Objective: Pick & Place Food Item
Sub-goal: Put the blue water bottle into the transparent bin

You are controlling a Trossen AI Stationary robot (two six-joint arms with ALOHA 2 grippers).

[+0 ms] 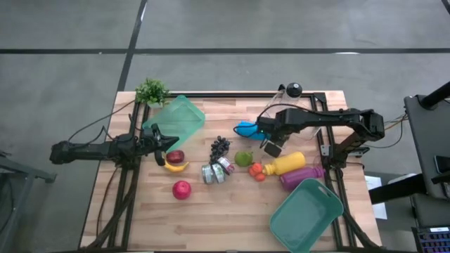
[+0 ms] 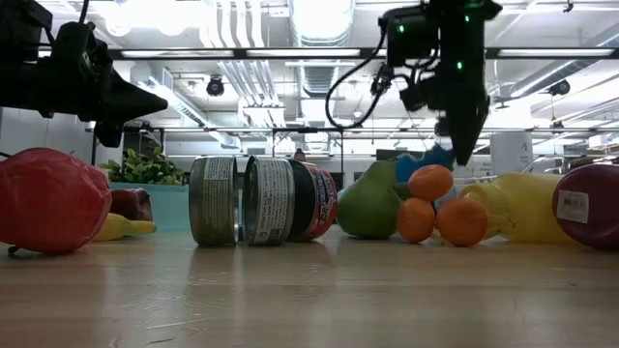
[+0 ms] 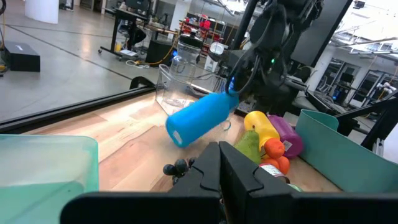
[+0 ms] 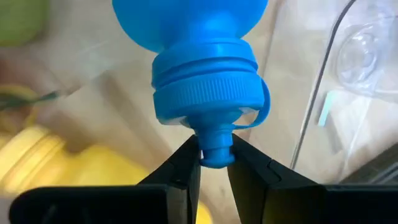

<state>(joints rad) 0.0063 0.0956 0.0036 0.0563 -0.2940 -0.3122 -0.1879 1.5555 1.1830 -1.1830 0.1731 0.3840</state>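
We found the right gripper (image 4: 215,163) clamped on the spout of a blue bottle (image 4: 193,56), its two fingers (image 4: 180,168) pressed to either side of the nozzle and the bottle's body extending straight ahead of the jaws. In the high view this gripper (image 1: 262,131) stood above the table (image 1: 232,211), with the blue bottle (image 1: 246,129) hanging tilted off the boards. Just below and beside the jaws lay a yellow bottle (image 1: 287,164) and a purple bottle (image 1: 301,176), touching each other, with three oranges (image 1: 256,171) and a green pear (image 1: 243,158) close by. Farther from those jaws we saw a bunch of dark grapes (image 1: 220,146), three tins (image 1: 211,173) lying on their sides, and a red apple (image 1: 181,189). A teal bin (image 1: 306,214) sat well apart, at the table corner, and a clear glass pitcher (image 1: 295,105) stood behind the gripper.

The left gripper (image 1: 160,143) was closed on nothing, its fingers (image 3: 217,174) together. Directly beneath its jaws lay a dark red fruit (image 1: 175,157) touching a banana (image 1: 176,167). A second teal bin (image 1: 177,119) lay just beyond, and a small potted plant (image 1: 152,91) stood farthest off.
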